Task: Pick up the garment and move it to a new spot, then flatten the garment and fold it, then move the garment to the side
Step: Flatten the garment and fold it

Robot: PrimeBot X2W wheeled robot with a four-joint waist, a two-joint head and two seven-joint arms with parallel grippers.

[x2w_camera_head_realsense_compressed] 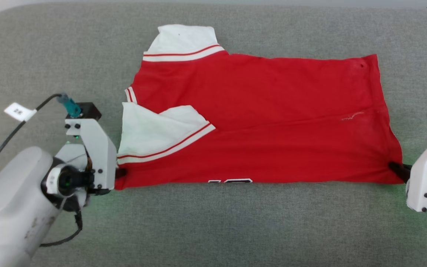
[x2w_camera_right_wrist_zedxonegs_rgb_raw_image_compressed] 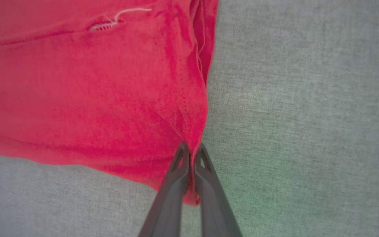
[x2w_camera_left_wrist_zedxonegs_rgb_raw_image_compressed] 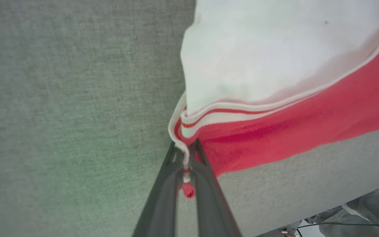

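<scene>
The garment lies spread on the grey cloth-covered desk, folded lengthwise so that its red body stretches from one gripper across to the other. A strip of black-and-white lettering peeks out along the fold edge that runs between the two. The left gripper has its dark fingers pressed together on the corner nearest it. From its wrist camera you can see the striped trim and a nub of red cloth caught between those fingers. Just beyond that gripper, one white sleeve is folded over onto the red. The second white sleeve sticks out farther away from it, at the far edge of the shirt. At the other end, the right gripper is pinching the hem corner. Its wrist view shows the red fabric squeezed between the closed fingertips, with the hem seam running away from them. A loose white thread sits on the red a little beyond the right gripper. A labelled black cable trails off behind the left arm.
</scene>
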